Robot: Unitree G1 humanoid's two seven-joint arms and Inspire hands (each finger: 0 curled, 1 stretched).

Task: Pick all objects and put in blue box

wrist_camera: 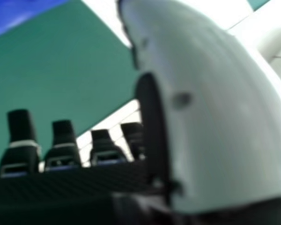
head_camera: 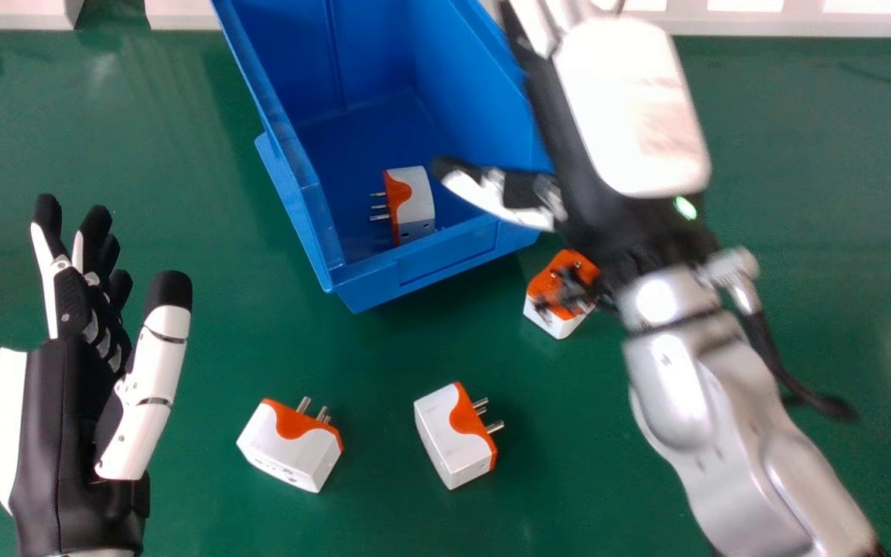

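STATUS. Transfer appears approx. 1/4 done: 1 power adapter (head_camera: 416, 203) lies inside the blue box (head_camera: 445, 259), by its near wall, prongs to the left. 3 units sit on the desk (head_camera: 801, 193), outside the box.

HANDS. R robot hand (head_camera: 631, 108): at right wall of box, thumb reaching left over the interior; fingers straight and apart, no obj. held. L robot hand (head_camera: 66, 387): at left of desk, fingers extended, thumb apart, no load.

UNIT POS.
- Right adapter (head_camera: 555, 321): just beside box's near right corner, partly covered by R wrist (head_camera: 662, 302) in head view. R robot hand is the nearer one.
- Near left adapter (head_camera: 283, 456): long axis approx. left-right, prongs to far side. L robot hand is the nearer one.
- Center adapter (head_camera: 449, 437): long axis approx. near-far, prongs to the right.

NEXT OP. (judged). Likely pickup = right adapter. It lies on the near side of R robot hand, so the hand must clear the box wall & retract toward near side before descent; no fwd. reach req'd. Align thumb & fingers across the body, clear of prongs.

CAUTION. Low wrist may push the unit against the box; prongs may snag. Smooth housing may slip if pinched at an edge.
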